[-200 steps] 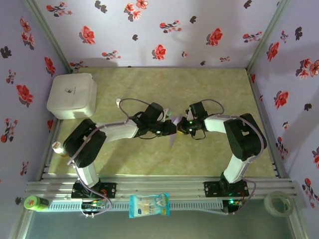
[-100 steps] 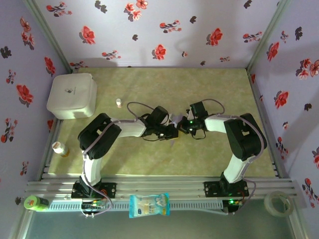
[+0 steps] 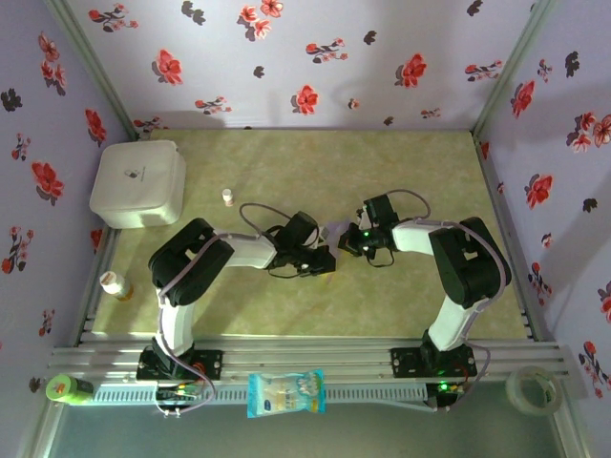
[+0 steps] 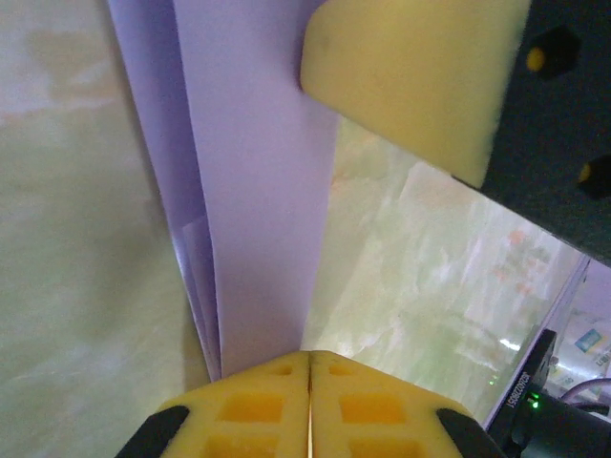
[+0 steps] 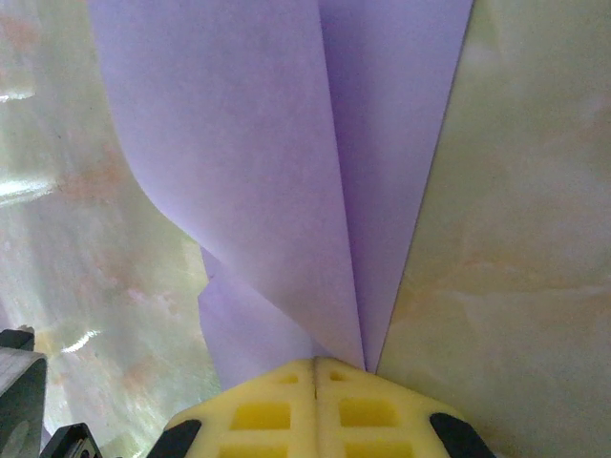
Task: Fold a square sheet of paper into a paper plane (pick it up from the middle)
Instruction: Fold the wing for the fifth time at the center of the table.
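Both arms reach in over the middle of the counter (image 3: 420, 191), and their tools meet nearly tip to tip.

Left tool (image 4: 310, 370): I see the yellow pads pressed flat together with no gap. They press down on one end of the lilac paper (image 4: 258, 191). The paper is folded lengthwise into several layers, and in the left wrist view at least three edges fan out along its left side. It runs straight away from the pads, with counter showing on either side.

Right tool (image 5: 316, 370): the pads are likewise closed and grip the same paper at a narrow end. From there two panels spread upward in a V with a sharp crease between them, and a smaller flap shows at lower left.

In the left wrist view, one pad (image 4: 410, 76) of the right tool lies against the paper's right edge.

From overhead, a small lilac sliver shows between the two tools at mid-counter. I cannot tell whether it touches the surface.

Other items:
- White rounded box (image 3: 138, 183) at the far left corner.
- Small bottle (image 3: 227, 197) just right of the box, well apart from the arms.
- Second bottle (image 3: 115, 284) at the left edge.
- Blue-and-white packet (image 3: 286, 393) on the rail at the near edge, between the arm bases.
- Tape roll (image 3: 530, 389) past the near right corner.
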{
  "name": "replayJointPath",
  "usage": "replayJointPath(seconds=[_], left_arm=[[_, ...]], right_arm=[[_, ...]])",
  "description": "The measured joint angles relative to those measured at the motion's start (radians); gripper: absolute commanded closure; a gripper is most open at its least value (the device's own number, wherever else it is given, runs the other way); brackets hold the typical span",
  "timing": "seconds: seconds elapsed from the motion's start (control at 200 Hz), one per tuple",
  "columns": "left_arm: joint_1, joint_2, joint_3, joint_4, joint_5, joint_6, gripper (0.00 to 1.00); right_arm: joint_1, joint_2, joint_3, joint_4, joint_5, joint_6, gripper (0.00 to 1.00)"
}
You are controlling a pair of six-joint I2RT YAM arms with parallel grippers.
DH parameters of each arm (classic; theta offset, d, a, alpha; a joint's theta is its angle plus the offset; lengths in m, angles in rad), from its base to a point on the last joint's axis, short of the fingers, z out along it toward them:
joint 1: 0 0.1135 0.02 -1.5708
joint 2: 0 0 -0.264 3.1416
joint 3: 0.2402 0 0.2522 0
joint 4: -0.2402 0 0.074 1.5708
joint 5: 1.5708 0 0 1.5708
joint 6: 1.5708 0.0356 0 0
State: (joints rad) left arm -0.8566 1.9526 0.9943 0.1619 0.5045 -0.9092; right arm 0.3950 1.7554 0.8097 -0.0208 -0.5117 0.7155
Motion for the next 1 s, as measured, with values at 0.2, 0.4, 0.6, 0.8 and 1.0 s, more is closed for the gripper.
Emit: replayJointPath(seconds=[0.2, 0.4, 0.6, 0.8, 1.0], left_arm=[[-0.022, -0.042, -0.055, 0.017, -0.034, 0.0, 0.92], [-0.043, -0.079, -0.085, -0.019, -0.059, 0.007, 0.92], [-0.061, -0.118, -0.099, -0.097, -0.076, 0.032, 0.93], [-0.076, -0.17, -0.122, -0.178, -0.079, 0.053, 0.95], [-0.058, -0.247, -0.131, -0.163, -0.078, 0.051, 0.95]], right_arm=[[0.0, 0.0, 0.0, 0.0, 0.0, 0.0, 0.98], [0.0, 0.0, 0.0, 0.0, 0.001, -0.001, 0.98], [0.0, 0.0, 0.0, 0.0, 0.001, -0.001, 0.98], [0.0, 0.0, 0.0, 0.0, 0.001, 0.0, 0.98], [0.0, -0.003, -0.008, 0.014, 0.0, 0.008, 0.98]])
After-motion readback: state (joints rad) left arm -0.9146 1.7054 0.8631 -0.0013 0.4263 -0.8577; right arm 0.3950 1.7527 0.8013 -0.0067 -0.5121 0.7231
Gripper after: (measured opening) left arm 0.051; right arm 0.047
